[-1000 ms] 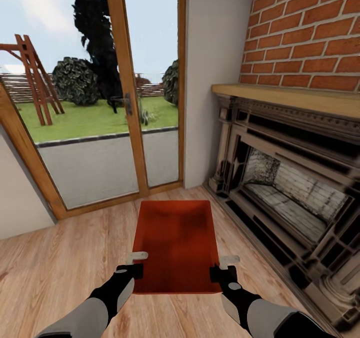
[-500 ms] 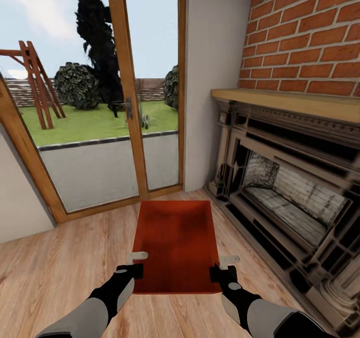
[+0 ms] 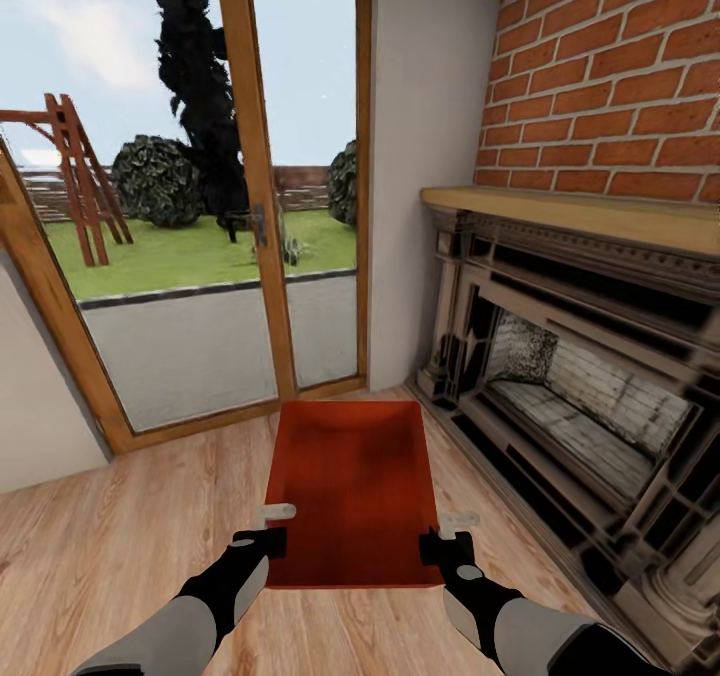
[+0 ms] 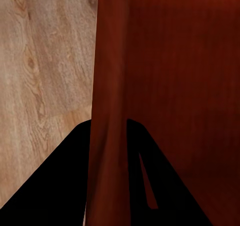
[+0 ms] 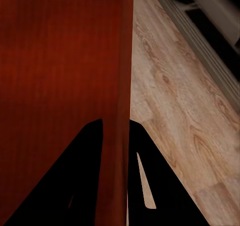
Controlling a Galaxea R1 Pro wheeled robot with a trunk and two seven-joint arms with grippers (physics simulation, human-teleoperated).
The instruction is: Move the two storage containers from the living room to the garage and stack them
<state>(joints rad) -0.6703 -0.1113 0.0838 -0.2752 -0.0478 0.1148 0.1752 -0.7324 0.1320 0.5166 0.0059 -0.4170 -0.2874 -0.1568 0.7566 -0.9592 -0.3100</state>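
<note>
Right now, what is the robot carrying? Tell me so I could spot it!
Find the brick fireplace beside the glass garden door. Over the wood floor there, the left gripper and right gripper each pinch a side wall of the storage container, the one orange-red open bin.

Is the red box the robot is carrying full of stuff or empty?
Empty. The storage container is open-topped, and the head view shows only its bare orange-red inside.

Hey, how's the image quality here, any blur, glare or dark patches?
Head view: even daylight, no glare, fireplace edges slightly soft. Left wrist view: the left end effector's fingers render as flat black silhouettes straddling the orange-red rectangular storage container's wall. Right wrist view: same black fingers, wood floor crisp.
</note>
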